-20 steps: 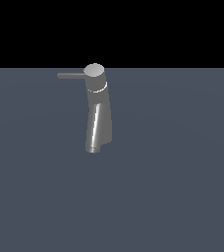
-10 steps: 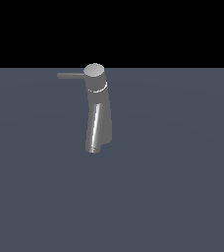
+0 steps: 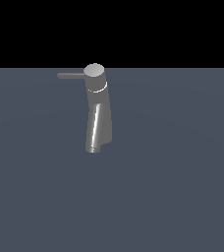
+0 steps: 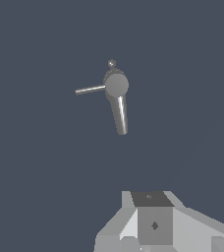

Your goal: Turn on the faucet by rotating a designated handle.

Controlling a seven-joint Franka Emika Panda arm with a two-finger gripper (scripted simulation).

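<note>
Faucet (image 3: 98,118): grey metal, leaning column, standing mid-counter (image 3: 182,197). Handle (image 3: 70,76): thin rigid rod off the round cap, pointing to the exterior view's left; likely slick, best pushed near its free tip. Pincer (image 4: 153,231): well apart; spread or pressed together, cannot tell.

From my station, the gripper (image 4: 155,224) is cut off by the wrist view's edge, so I cannot read how its jaws stand; it is absent from my exterior view. The faucet (image 3: 97,120) hides its own far side.
</note>
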